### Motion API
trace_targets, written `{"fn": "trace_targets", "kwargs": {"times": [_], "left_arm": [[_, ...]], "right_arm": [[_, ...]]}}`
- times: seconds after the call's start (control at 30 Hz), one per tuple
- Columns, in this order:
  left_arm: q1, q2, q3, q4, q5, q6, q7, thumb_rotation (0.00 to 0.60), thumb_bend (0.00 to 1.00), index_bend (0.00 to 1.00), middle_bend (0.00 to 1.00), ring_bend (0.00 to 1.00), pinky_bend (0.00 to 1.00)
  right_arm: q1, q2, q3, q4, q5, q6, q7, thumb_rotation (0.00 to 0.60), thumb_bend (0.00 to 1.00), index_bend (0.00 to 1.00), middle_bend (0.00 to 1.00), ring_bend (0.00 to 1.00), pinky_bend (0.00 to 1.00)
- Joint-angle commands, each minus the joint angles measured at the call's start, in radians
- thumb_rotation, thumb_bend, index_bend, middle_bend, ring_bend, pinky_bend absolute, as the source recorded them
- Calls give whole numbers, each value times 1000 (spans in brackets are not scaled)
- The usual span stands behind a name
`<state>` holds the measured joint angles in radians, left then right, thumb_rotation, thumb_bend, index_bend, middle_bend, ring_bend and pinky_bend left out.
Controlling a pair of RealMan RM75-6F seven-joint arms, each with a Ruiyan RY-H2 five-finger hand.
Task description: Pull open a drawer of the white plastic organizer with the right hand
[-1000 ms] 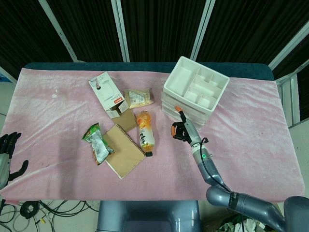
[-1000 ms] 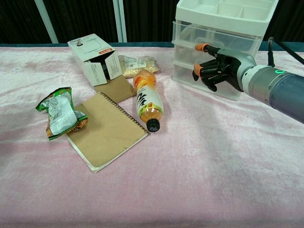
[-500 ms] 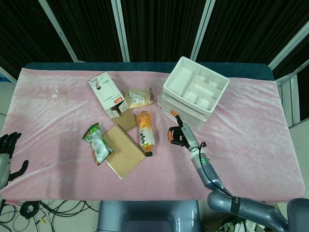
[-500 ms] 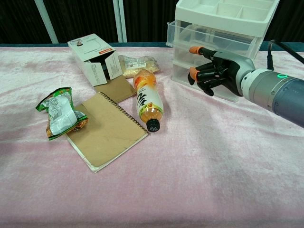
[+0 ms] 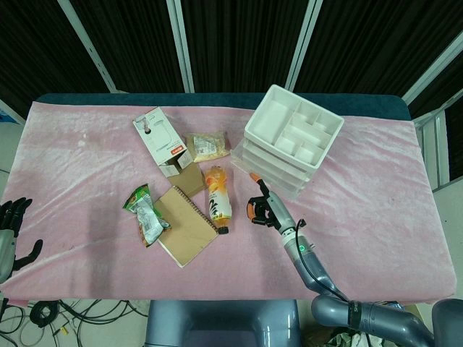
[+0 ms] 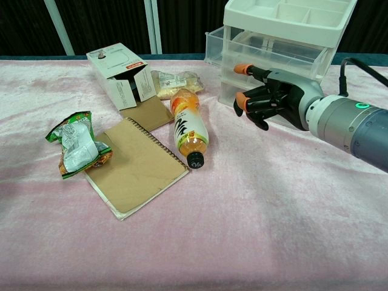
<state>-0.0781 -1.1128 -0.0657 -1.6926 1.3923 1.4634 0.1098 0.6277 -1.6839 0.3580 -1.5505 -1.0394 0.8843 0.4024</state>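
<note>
You have a pale pink cloth (image 5: 376, 217) over the table, with a dark teal edge along the top of the frame; the organizer (image 5: 293, 134) at upper right is white, its drawer (image 6: 254, 45) clear and translucent; your right hand (image 6: 267, 100) is black with orange fingertips (image 6: 242, 68), on a grey wrist with a green light; the left hand (image 5: 11, 231) at lower left looks dark grey, though it is partly cut off; the bottle (image 6: 189, 124) is orange with a green band and black cap; the notebook (image 6: 136, 167) is plain brown; the snack packet (image 6: 76, 144) is green and silver with orange trim; the box (image 6: 118, 74) is white with red print.
</note>
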Motion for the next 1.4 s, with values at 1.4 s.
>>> {"fn": "trace_targets", "kwargs": {"times": [1.4], "left_arm": [[-1, -2, 0, 4, 0, 0, 8, 600, 355, 82, 58, 15, 51]], "right_arm": [[-61, 25, -74, -85, -31, 31, -12, 600, 577, 78, 687, 754, 805]]}}
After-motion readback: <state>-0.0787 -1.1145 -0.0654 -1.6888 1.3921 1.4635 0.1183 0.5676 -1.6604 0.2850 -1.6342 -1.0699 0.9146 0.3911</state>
